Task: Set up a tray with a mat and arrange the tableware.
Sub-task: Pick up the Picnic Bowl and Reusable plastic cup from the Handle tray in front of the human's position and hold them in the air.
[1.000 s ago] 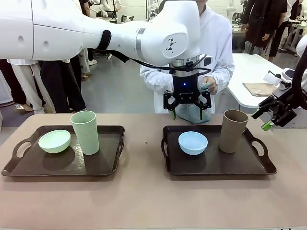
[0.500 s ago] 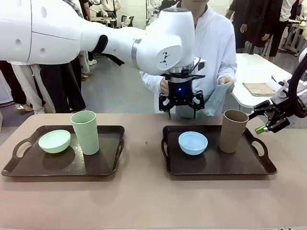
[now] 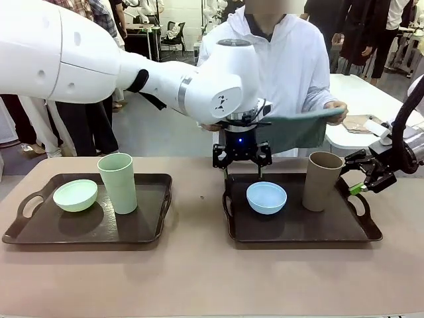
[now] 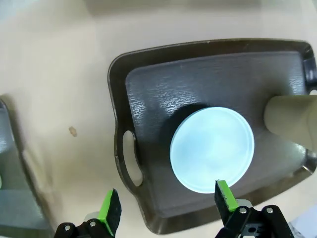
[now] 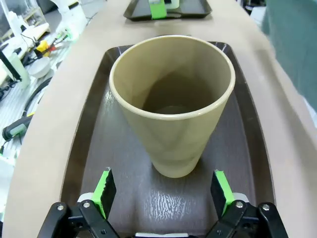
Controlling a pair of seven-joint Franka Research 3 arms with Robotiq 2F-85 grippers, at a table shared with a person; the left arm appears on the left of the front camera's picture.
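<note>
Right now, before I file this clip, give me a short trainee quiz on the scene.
1. True or false: the left claw hovers open over the tray with the light blue bowl, gripping nothing.
2. What colour is the cup in front of the open right claw? A pale green; B brown; C blue.
3. Fill in: the person holds a dark teal ___ spread behind that tray.
Key: 1 true; 2 B; 3 cloth.
</note>
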